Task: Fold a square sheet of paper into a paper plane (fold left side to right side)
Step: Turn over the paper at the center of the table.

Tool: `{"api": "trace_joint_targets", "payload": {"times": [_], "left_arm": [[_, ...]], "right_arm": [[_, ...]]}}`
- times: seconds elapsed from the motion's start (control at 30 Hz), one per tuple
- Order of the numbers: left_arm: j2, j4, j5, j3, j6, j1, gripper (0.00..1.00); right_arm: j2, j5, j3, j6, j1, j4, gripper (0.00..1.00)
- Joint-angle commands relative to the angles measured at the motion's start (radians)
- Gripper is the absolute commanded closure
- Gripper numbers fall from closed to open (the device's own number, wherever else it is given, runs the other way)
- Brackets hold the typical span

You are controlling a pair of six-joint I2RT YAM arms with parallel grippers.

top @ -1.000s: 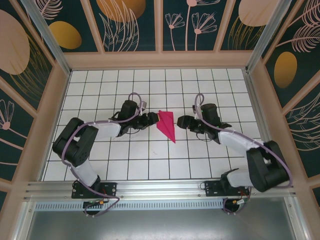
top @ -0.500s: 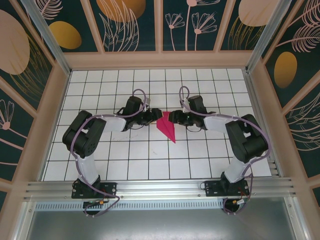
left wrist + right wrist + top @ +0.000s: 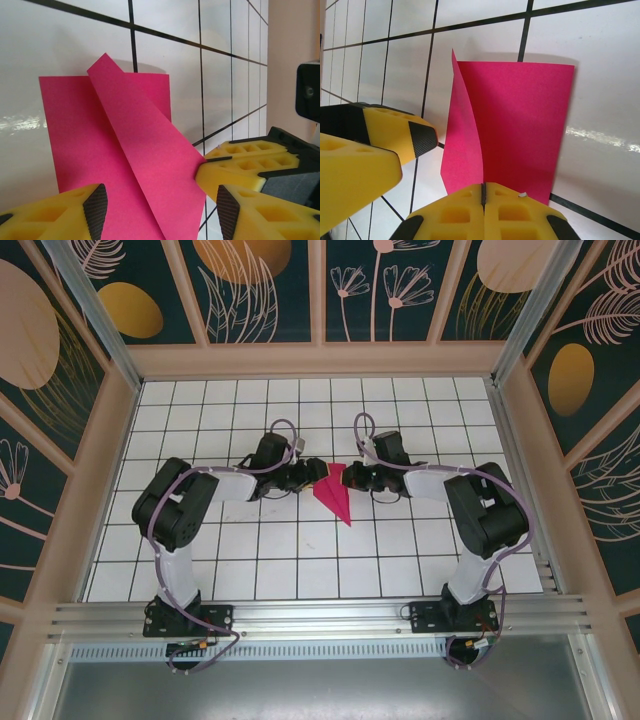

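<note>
The square sheet of paper now lies folded as a slim magenta paper plane (image 3: 336, 496) on the white tiled floor, its tip toward the arms. One flap (image 3: 150, 150) stands up from the flat layer (image 3: 525, 115). My right gripper (image 3: 483, 192) is shut on the edge of that raised flap, and its yellow fingers (image 3: 242, 167) pinch the flap's corner in the left wrist view. My left gripper (image 3: 161, 215) is open, one pad on each side of the plane's wide end, touching nothing. From above, the left gripper (image 3: 312, 476) and the right gripper (image 3: 348, 479) face each other across the plane.
The white tiled floor (image 3: 300, 550) is ringed by wooden walls (image 3: 320, 360) with patterned panels. Both arm bases sit on the rail (image 3: 320, 615) at the near edge. The left gripper's yellow fingers (image 3: 395, 132) sit close to the flap.
My right gripper moved left to the plane and shut on its raised flap. The left gripper crept a little closer and stayed open.
</note>
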Motion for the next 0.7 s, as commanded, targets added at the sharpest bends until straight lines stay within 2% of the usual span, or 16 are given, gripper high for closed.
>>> {"api": "trace_joint_targets", "payload": {"times": [0.0,0.47,0.6,0.67], "left_arm": [[0.023,-0.022,0.014,0.053,-0.008,-0.009,0.38],[0.105,-0.033,0.034,0.127,-0.008,-0.022,0.45],[0.137,-0.04,0.042,0.157,-0.004,-0.023,0.51],[0.147,-0.042,0.043,0.168,-0.002,-0.023,0.58]], "right_arm": [[-0.035,0.009,-0.013,-0.014,-0.014,0.013,0.98],[-0.039,-0.028,-0.046,0.011,-0.03,0.054,0.97],[-0.041,-0.029,-0.054,0.015,-0.031,0.057,0.97],[-0.042,-0.031,-0.054,0.015,-0.032,0.058,0.97]]}}
